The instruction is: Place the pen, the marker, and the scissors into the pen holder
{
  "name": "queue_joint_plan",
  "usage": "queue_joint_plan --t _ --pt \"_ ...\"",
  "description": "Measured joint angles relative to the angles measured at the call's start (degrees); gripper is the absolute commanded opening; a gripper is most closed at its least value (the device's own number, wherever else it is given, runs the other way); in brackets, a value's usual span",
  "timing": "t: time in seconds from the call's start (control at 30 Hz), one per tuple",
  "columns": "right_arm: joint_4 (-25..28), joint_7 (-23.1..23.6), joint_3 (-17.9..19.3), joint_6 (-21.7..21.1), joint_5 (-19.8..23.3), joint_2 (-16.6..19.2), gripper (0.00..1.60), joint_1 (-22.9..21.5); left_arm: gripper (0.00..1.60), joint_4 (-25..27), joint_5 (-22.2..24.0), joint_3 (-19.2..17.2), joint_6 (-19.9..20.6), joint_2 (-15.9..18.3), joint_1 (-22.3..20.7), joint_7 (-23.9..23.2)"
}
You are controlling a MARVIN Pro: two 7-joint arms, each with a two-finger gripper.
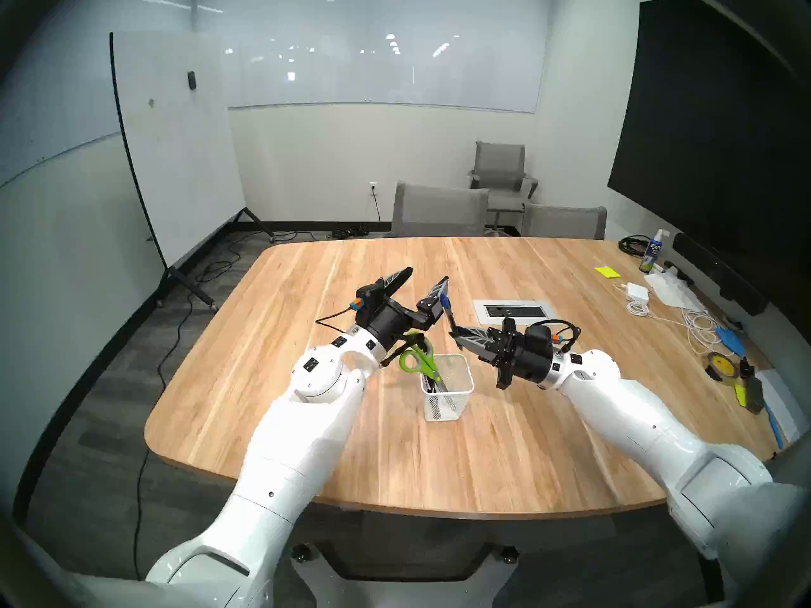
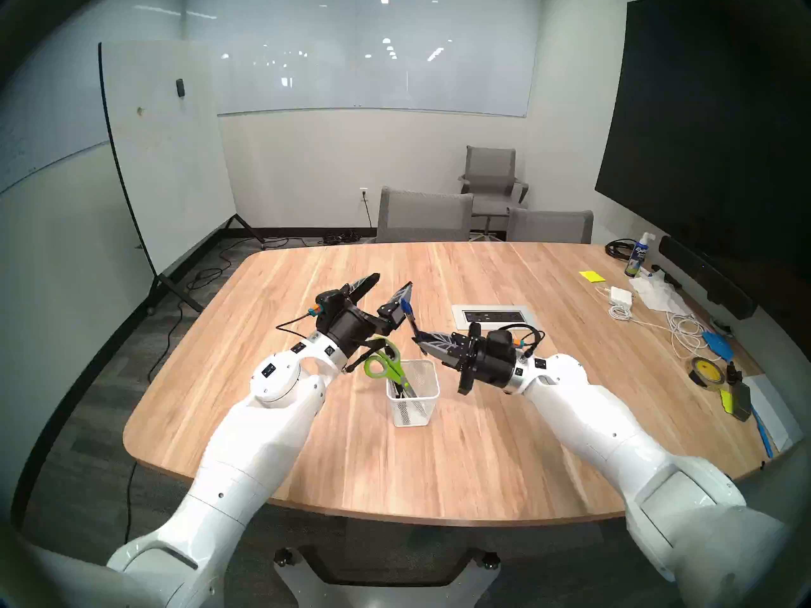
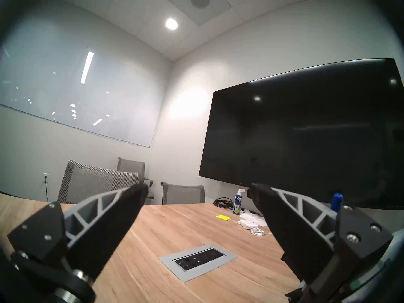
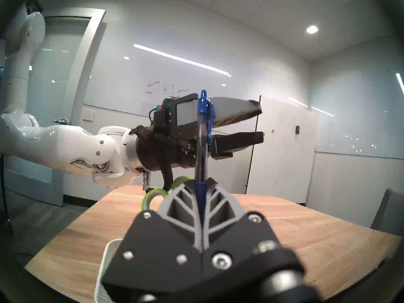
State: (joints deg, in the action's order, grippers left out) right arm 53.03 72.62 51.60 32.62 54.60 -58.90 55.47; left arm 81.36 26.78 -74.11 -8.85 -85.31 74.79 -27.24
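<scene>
The left tool (image 1: 423, 283) hangs released and empty over the table (image 1: 526, 440). Scissors (image 1: 419, 362) already stand in the pen holder (image 1: 448, 387); a dark barrel beside them may be the marker. The right tool (image 1: 458, 336) is clenched on the pen (image 4: 202, 129), held upright beyond the holder: next, carry it over the rim and tip it point-down.

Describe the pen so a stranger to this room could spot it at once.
Start at the wooden table and find the white mesh pen holder near its middle. Just above it, the right gripper is shut on a slim stick standing nearly upright: the pen. Unlike the green-handled scissors in the holder, it is thin, with a blue cap and clip.
</scene>
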Motion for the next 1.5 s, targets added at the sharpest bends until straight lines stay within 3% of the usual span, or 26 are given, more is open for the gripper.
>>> queue_joint_plan --t 0.47,0.77,1.5 --pt "3.0 -0.5 0.9 0.6 0.9 1.9 0.00 -0.7 1.60 1.1 -1.0 0.2 1.3 0.2 0.3 1.3" --pt "3.8 -0.9 0.9 1.0 1.9 3.2 0.00 -0.3 1.60 2.9 -4.6 0.4 0.8 0.0 1.4 5.3" --pt "4.8 -1.8 0.3 2.0 3.6 4.6 0.00 0.7 1.60 4.4 -12.6 1.7 -5.3 -2.6 5.1 16.6"
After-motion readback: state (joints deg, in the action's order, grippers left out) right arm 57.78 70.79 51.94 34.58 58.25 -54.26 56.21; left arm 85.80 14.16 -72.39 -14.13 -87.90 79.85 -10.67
